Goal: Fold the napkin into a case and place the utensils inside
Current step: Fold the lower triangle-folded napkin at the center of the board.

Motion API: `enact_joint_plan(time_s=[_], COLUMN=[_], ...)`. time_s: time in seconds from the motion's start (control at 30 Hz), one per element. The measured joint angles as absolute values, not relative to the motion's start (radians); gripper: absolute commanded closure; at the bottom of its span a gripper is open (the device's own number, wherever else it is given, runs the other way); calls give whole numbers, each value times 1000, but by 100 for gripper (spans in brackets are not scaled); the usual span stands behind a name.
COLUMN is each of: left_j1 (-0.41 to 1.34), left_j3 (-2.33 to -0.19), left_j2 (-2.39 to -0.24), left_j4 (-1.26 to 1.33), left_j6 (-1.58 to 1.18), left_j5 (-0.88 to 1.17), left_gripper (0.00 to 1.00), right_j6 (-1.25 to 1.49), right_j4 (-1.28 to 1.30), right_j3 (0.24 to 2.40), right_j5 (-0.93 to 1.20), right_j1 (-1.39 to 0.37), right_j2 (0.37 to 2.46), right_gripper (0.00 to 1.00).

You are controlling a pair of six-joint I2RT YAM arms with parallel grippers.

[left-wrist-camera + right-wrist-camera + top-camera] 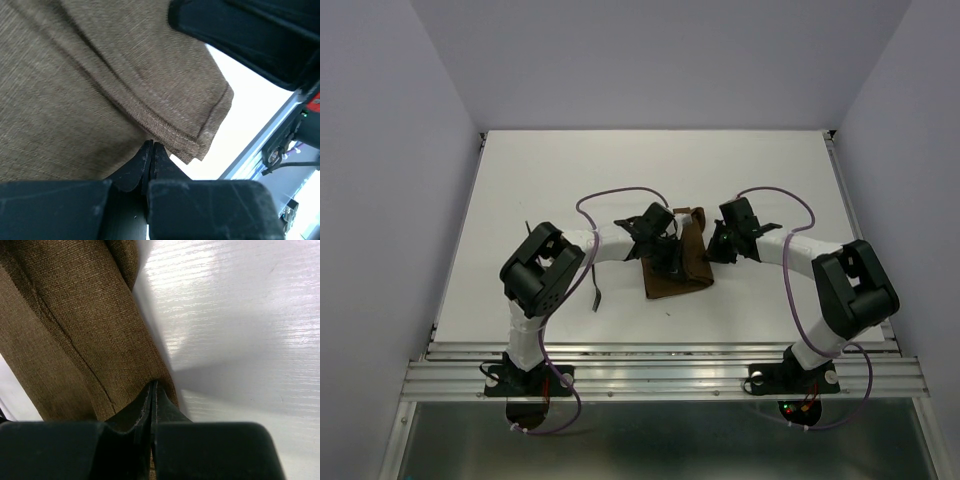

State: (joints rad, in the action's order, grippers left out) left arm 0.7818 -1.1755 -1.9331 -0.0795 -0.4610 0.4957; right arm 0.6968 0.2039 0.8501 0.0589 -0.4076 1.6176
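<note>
The dark brown napkin (678, 268) lies folded at the table's middle, and its hemmed edge (175, 132) shows close up in the left wrist view. My left gripper (667, 256) sits over its left part, jaws pressed together (151, 146) with the fold's hem at their tips. From the right, my right gripper (713, 250) is shut (154, 385) on the napkin's (75, 335) right edge, where the cloth puckers into the tips. One thin dark utensil (595, 288) lies on the table left of the napkin, beside my left arm. Another sliver (528, 227) shows farther left.
The white table (770, 170) is walled on three sides. A metal rail (660, 370) runs along the near edge between the two arm bases. Purple cables (620, 195) loop over both arms above the napkin.
</note>
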Motion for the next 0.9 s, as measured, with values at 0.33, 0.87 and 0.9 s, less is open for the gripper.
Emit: enact_joint_plan(time_s=[0.33, 0.87, 0.9], left_j1=[785, 785, 785], left_j3=[-1205, -1208, -1208], left_j2=[-1982, -1988, -1988], left_j4=[-69, -62, -62], left_j6=[-457, -442, -442], left_j5=[523, 535, 535], left_gripper=[100, 100, 100], right_j6=[704, 734, 737], right_j4=[221, 211, 209], right_j3=[850, 841, 841], right_j5=[60, 71, 71], right_j1=[-420, -513, -523], right_j2=[1552, 1596, 1602], right_gripper=[99, 99, 99])
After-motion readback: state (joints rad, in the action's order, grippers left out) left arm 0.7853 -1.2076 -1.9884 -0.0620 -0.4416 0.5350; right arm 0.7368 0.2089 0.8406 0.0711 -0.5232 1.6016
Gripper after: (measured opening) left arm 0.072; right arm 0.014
